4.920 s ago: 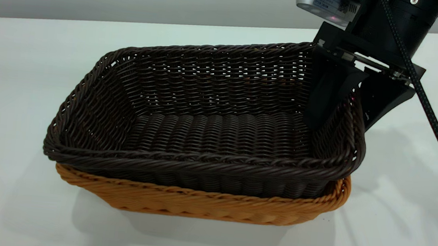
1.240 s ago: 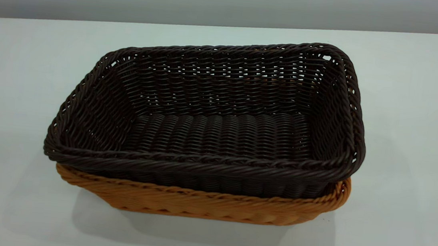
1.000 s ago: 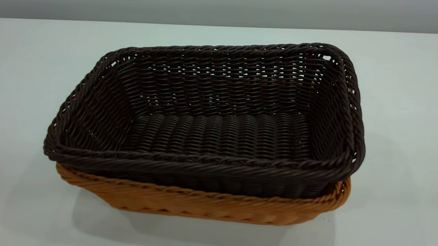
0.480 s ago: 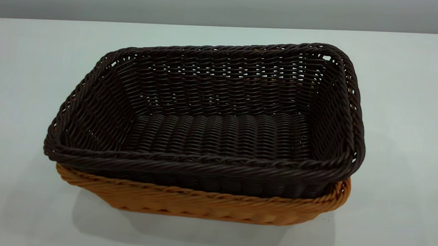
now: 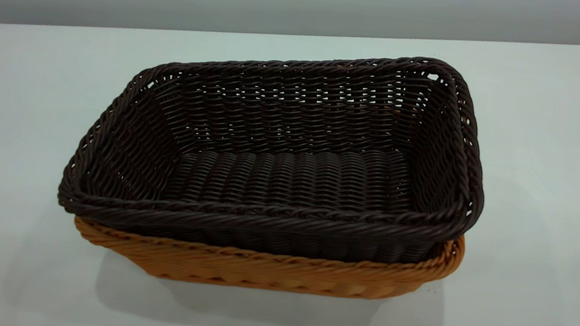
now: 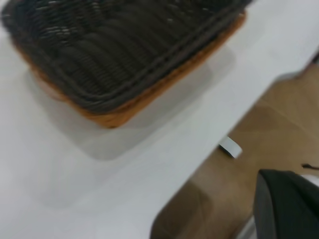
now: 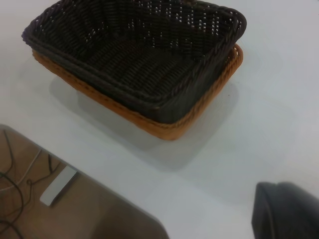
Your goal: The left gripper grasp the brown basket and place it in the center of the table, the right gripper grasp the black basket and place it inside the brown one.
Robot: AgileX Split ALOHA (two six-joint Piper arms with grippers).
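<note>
- Where the brown basket (image 5: 269, 270) rests on the white bench (image 5: 546, 156), the black basket (image 5: 277, 183) sits nested inside it, both upright.
- The black basket's braided rim stands above the brown basket's rim all round. Only a band of orange-tan weave shows below it on the near side, along with a sliver at the right corner.
- The black basket holds nothing; its woven floor and sloping walls are bare.
- The nesting is slightly skewed: at the left near corner the dark rim overhangs the brown basket's rim, while at the right near corner the brown rim pokes out past it.
- Soft shadow lies on the bench beside the brown basket, on its near and right sides.
- Left gripper (image 6: 286, 206): only a dark edge of it shows in the left wrist view, well apart from the brown basket (image 6: 124, 107) and off past the bench edge, over brown floor. It holds nothing visible; I cannot tell how the jaws stand.
- Right gripper (image 7: 286, 211): a dark corner only in the right wrist view, well apart from the brown basket (image 7: 169, 127); its jaws likewise cannot be told.
- Neither gripper appears in the exterior view.
- On the floor beyond the bench edge, well away from the brown basket: a white strip (image 7: 59, 185) and thin cables (image 7: 15, 174).
</note>
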